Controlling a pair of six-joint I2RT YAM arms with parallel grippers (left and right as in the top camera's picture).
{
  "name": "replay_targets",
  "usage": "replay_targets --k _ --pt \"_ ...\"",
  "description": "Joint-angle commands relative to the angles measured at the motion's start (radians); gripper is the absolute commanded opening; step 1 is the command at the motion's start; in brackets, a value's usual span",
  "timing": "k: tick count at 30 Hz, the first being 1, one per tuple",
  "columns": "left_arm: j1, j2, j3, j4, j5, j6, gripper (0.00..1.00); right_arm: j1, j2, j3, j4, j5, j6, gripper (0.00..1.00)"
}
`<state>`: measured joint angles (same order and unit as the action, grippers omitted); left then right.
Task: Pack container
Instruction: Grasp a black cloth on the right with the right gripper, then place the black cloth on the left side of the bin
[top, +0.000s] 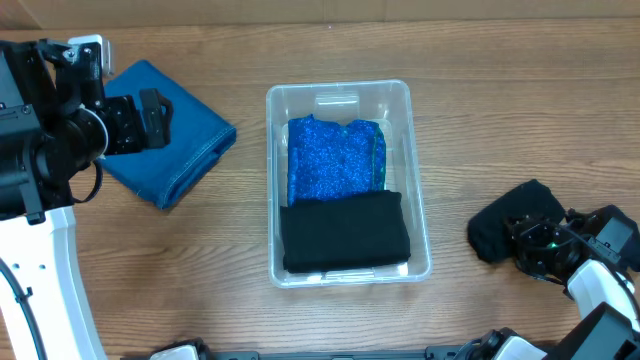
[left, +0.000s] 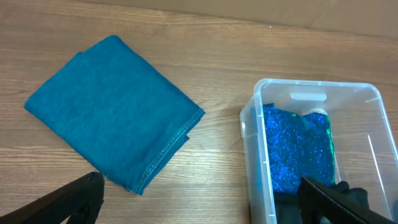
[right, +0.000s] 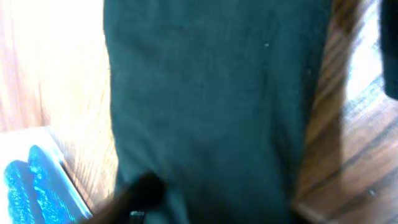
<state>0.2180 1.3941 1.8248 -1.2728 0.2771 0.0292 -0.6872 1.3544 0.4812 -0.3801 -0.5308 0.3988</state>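
At the left edge of the wooden desk (top: 480, 100), a folded teal cloth (top: 195, 145) lies flat, one corner pointing toward the middle. The left tool (top: 160, 118) hangs above the cloth's left part. In the left wrist view its two fingers (left: 74, 200) stand wide apart at the bottom corners of the picture, with nothing between them.

In the middle of the desk sits the container (top: 340, 87), a clear bin with its long side running away from the arms, well apart from the teal cloth. Inside it, a sparkly blue cloth (top: 328, 158) with a green edge on its right side fills the far part. A folded black cloth (top: 345, 232) lies across the near part, overlapping the blue one's near end.

To the right of the container, apart from it, a folded black cloth (top: 497, 228) rests on the desk. The right tool (top: 535, 245) is at this cloth. Its wrist view is filled with blurred dark fabric, and it is about half open, closing but not yet gripping the cloth.
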Motion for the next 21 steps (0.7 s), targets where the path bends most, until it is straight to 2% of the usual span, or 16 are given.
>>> replay_targets --k 1,2,8,12,15,20,21 --pt "0.004 0.005 0.016 -0.01 0.011 0.02 1.0 -0.001 0.0 -0.005 0.046 -0.079 -0.002 0.19" --pt "0.004 0.005 0.016 -0.011 0.012 0.02 1.0 -0.001 0.0 -0.001 0.06 -0.111 -0.002 0.05" --pt "0.004 0.005 0.016 -0.013 0.011 0.02 1.0 0.008 -0.026 0.175 0.043 -0.472 -0.013 0.04" --pt "0.004 0.005 0.016 -0.013 0.011 0.02 1.0 0.114 -0.109 0.414 -0.085 -0.529 -0.02 0.04" --pt "0.004 0.005 0.016 -0.013 0.011 0.02 1.0 0.312 -0.157 0.66 -0.21 -0.451 -0.076 0.04" --pt "0.004 0.005 0.016 -0.017 0.011 0.019 1.0 0.792 -0.063 1.027 -0.52 0.026 -0.213 0.04" --pt "0.004 0.005 0.016 -0.019 0.012 0.02 1.0 0.859 -0.027 1.068 -0.547 0.06 -0.241 0.04"
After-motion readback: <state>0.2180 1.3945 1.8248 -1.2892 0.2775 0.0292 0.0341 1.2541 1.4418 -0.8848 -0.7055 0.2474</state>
